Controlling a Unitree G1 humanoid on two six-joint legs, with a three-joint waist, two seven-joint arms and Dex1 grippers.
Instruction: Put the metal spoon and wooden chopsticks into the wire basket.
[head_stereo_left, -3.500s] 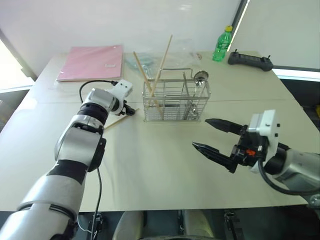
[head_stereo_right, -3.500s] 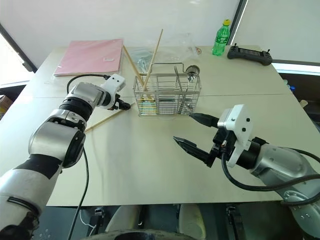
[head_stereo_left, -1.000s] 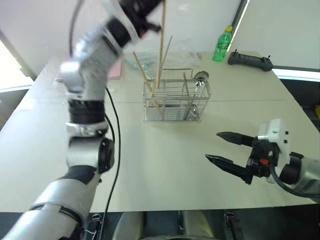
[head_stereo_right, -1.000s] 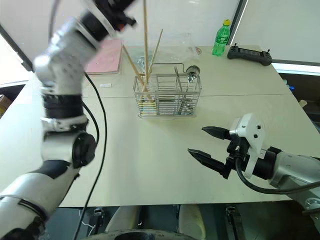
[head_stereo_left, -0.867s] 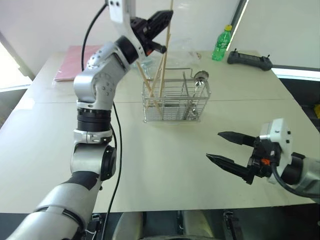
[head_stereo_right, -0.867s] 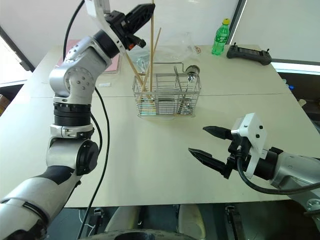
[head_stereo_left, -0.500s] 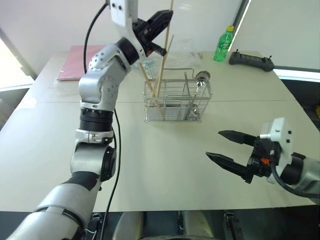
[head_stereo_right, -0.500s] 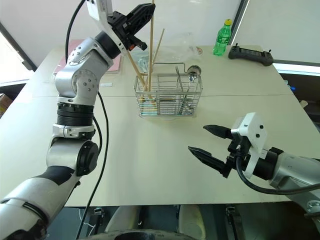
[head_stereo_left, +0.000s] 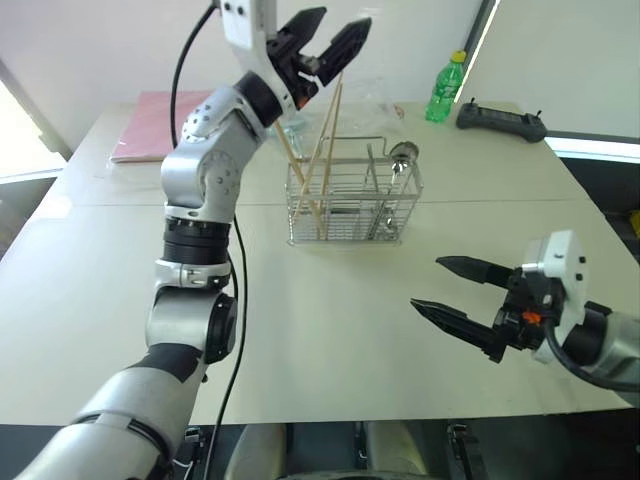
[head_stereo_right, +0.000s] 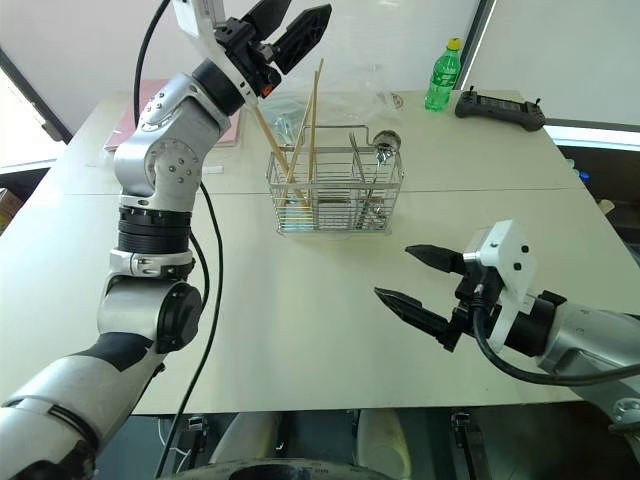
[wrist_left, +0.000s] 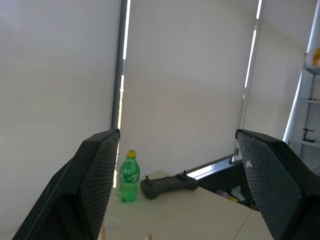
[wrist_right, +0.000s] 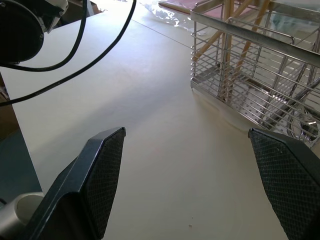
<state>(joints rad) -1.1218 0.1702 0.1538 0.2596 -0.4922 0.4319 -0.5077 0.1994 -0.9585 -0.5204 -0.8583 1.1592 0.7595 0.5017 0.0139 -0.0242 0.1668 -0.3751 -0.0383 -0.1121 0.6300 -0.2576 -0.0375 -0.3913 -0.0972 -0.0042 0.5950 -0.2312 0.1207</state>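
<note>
Item: chopstick drop into wire basket (head_stereo_left: 352, 205) — release stage, left arm high above the table (head_stereo_left: 300, 330)

Left gripper (head_stereo_left: 322, 40) above the basket, fingers spread wide, nothing between them; wooden chopsticks (head_stereo_left: 322, 150) stand leaning inside the basket, tops poking out just under the gripper; metal spoon (head_stereo_left: 402, 153) propped in the basket's right end, bowl at the rim. Right gripper (head_stereo_left: 455, 292) well apart over bare table, fingers wide, empty. Handling note — lift the left gripper straight up and away, fingers kept wide, so neither pad brushes the stick tops and tips them out
</note>
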